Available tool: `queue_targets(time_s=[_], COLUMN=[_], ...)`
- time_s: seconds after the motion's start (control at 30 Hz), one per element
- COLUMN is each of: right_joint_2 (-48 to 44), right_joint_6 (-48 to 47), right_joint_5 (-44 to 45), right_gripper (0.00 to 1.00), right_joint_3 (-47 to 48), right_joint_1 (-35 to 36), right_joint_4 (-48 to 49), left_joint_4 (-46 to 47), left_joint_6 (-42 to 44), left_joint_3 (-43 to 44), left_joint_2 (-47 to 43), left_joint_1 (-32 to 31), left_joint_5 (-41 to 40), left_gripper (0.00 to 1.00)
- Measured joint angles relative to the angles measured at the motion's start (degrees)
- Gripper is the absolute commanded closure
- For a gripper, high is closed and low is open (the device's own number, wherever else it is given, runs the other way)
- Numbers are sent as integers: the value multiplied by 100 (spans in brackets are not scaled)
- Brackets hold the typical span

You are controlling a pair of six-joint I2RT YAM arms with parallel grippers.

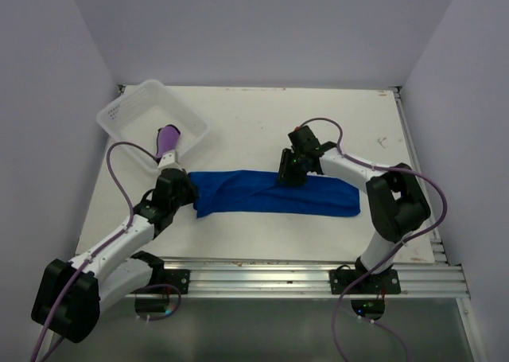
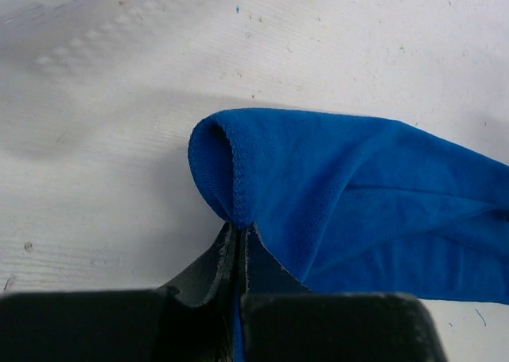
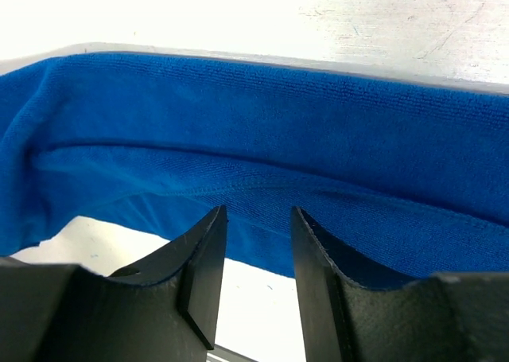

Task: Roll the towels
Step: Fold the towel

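The table (image 1: 238, 123) is white, with small scratches and specks, and pale lilac-grey walls (image 1: 262, 28) close it on three sides. An aluminium rail (image 1: 318, 274) runs along the near edge, where both arms are fixed.

The blue towel (image 1: 318, 196) lies on the table as a long folded strip between the two grippers. The left gripper (image 1: 181, 188) is at the strip's left end, and the right gripper (image 1: 291, 171) is over its far edge, about the middle of the strip. Beyond the left gripper stands a white plastic basket (image 1: 119, 115), and the purple towel (image 1: 167, 139) lies in it, against its near wall.

Only the top view shows the whole basket, the purple towel and the whole strip. The left wrist view shows that the left gripper (image 2: 241, 231) has its fingers pressed together on the hemmed corner of the blue towel (image 2: 358, 195); the cloth makes a rounded fold just ahead of the tips. The right wrist view shows the right gripper (image 3: 258, 219) with fingers spread, a gap between them, and the blue towel (image 3: 254, 131) directly ahead of the tips, touching or almost touching them.
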Motion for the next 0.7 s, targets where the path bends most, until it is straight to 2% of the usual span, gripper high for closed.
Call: queue_targets(time_s=[0.27,0.7], right_joint_2=[173,511], right_joint_6=[286,592], right_joint_5=[109,133], right_gripper=[57,62], right_joint_3=[0,48], right_joint_1=[4,26], right_joint_4=[122,260], left_joint_4=[105,269], left_joint_6=[4,103], left_joint_3=[-59,-138], left_joint_2=[24,37], left_joint_1=[0,0], left_joint_5=[92,131], left_gripper=[100,100])
